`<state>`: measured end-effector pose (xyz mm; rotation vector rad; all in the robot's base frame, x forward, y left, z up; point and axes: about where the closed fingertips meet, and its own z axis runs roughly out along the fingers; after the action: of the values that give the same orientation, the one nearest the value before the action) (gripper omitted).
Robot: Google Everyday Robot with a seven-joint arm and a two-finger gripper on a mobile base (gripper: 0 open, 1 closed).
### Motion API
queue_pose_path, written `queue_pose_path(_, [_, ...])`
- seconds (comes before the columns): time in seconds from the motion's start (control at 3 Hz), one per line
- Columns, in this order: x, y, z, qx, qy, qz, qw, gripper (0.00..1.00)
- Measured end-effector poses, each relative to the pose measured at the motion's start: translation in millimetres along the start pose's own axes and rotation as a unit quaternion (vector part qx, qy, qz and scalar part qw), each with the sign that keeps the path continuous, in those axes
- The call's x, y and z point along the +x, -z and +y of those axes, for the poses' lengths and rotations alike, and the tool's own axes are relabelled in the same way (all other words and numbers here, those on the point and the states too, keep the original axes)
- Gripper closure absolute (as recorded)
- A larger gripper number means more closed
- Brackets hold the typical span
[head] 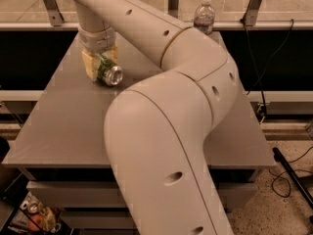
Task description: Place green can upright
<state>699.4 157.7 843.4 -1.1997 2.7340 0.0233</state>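
The green can (109, 72) lies on its side at the back left of the grey table (68, 131), its silver end facing me. My gripper (101, 64) comes down on it from above. The pale yellow fingers (89, 65) sit on either side of the can and press against it. The can's far end is hidden behind the gripper. My large beige arm (166, 121) fills the middle of the view and hides much of the table's centre and right.
A clear plastic water bottle (204, 16) stands upright at the table's back edge, right of centre. A metal rail with posts (51, 6) runs behind the table. Clutter (34, 214) lies on the floor at lower left, and cables (288, 170) at the right.
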Motion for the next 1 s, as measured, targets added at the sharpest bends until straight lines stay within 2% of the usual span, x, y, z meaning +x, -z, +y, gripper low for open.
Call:
queue_pose_path(0.67, [-8.2, -6.9, 0.6, 0.000, 0.001, -0.011, 0.9999, 0.88])
queue_pose_path(1.0, [-9.2, -6.1, 0.6, 0.000, 0.001, -0.012, 0.9999, 1.00])
